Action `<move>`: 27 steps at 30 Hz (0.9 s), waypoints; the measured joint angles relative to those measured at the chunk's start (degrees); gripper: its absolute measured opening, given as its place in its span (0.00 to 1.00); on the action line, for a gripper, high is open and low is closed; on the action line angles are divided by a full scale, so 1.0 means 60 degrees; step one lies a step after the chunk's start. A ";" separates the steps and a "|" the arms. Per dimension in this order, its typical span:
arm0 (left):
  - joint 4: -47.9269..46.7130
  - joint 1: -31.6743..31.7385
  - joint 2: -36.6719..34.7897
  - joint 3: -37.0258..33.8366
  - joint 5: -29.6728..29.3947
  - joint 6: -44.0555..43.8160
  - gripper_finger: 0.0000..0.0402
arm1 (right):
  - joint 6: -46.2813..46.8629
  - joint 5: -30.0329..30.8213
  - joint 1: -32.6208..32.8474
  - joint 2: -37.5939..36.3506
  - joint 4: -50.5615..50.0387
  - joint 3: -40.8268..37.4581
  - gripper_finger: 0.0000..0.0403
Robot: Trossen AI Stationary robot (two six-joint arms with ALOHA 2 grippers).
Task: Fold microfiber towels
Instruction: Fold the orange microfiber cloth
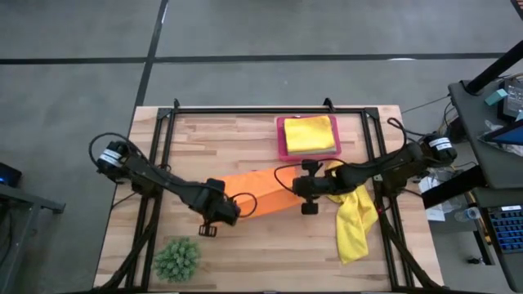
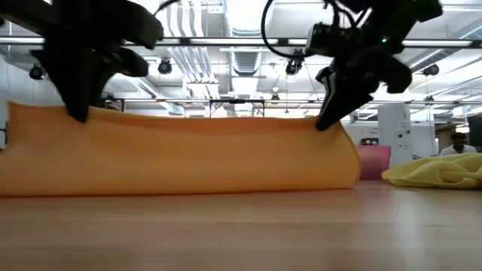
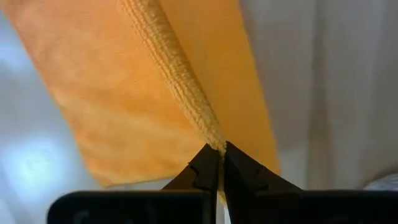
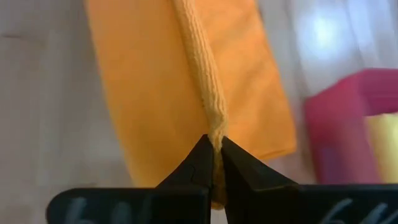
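An orange microfiber towel [image 1: 261, 193] is stretched between my two grippers above the table's middle. In the low view the towel [image 2: 181, 158] stands like a curtain with its lower part on the wood. My left gripper [image 1: 222, 211] is shut on its left top corner and my right gripper [image 1: 307, 193] on its right top corner. A folded yellow towel [image 1: 310, 134] lies in the pink tray [image 1: 282, 151]. Another yellow towel [image 1: 356, 219] lies crumpled on the table at the right. My left gripper pinches the towel's top edge at its left end [image 3: 214, 140] between its two fingers, coming from above and pointing down. The edge runs taut away from the fingertips; the cloth hangs below, its bottom on the table. My right gripper pinches the same top edge at its right end [image 4: 214, 130] between its two fingers, slanting down from the table's right side. The edge runs straight away from the fingertips, and the cloth hangs below with its lower part [image 2: 331, 181] on the table.
A spiky green plant ball [image 1: 176, 258] sits near the front left corner. The pink tray stands at the back, right of the middle. The crumpled yellow towel [image 2: 437, 172] lies close to the right arm. Black frame rails [image 1: 245, 110] run along the table's back and sides.
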 joint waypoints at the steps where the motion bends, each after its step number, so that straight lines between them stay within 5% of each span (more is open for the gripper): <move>1: -0.0041 0.0152 0.0000 0.0000 -0.0038 0.0166 0.00 | -0.0086 0.0001 -0.0135 0.0000 0.0000 -0.0005 0.02; 16: -0.0006 0.2133 -0.0008 -0.0714 -0.0702 0.1917 0.00 | -0.0680 0.0050 -0.1432 0.0669 0.0447 -0.0011 0.02; 27: 0.0609 0.2660 -0.0011 -0.1147 -0.0702 0.2481 0.00 | -0.0857 0.0509 -0.1620 0.1207 0.0820 -0.0011 0.02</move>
